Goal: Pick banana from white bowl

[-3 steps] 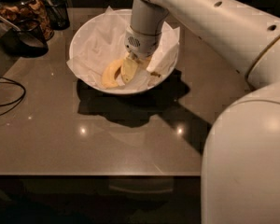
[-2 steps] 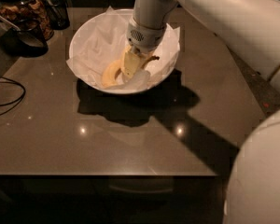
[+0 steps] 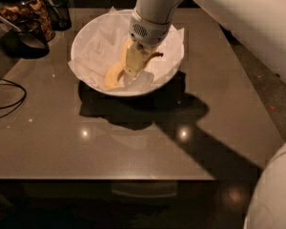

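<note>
As one white bowl (image 3: 78, 39) holds two fruits, gripper (image 3: 136, 56) jaws clamp the banana (image 3: 132, 63) (beside one stubbier banana (image 3: 113, 78)).

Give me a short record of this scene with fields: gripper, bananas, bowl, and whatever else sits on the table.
gripper: down inside the bowl, around the banana's middle
banana: pale, slim, directly under the gripper, not yet out of the bowl
other banana: deeper yellow, curved, lying at the pale one's lower left
bowl: white, wide, at the far middle of the table
paper: crinkled white, lining the bowl
table: glossy brown
jar: far left corner, brown contents
cable: black, at the left edge
</note>
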`<state>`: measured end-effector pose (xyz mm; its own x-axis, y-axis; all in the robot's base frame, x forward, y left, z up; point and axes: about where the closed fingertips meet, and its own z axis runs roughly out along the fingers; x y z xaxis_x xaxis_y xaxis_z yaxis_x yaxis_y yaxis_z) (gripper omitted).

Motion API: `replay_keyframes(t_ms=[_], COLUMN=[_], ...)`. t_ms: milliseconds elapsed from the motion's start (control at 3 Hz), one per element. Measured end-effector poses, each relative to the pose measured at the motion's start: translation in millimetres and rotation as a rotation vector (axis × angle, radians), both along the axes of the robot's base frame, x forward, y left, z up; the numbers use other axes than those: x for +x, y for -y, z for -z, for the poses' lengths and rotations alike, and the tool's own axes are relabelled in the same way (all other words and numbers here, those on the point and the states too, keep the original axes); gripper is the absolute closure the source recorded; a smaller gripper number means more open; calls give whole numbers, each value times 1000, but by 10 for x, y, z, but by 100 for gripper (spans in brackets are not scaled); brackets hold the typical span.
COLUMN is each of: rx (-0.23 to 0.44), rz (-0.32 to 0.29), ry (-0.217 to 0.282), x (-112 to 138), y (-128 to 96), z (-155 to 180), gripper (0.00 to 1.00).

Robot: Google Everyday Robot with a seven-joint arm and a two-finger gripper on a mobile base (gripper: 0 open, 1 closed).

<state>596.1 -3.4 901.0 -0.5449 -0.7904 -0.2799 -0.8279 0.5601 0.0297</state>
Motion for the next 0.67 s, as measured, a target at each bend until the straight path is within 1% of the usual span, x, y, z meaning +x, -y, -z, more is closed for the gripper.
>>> replay_keyframes(t_ms=[333,667], rx=[32,70], rz=[-92,-204], ry=[27,36], x=[-109,-301], y=[-78,-108], z=[-287,-579], gripper=[100,100])
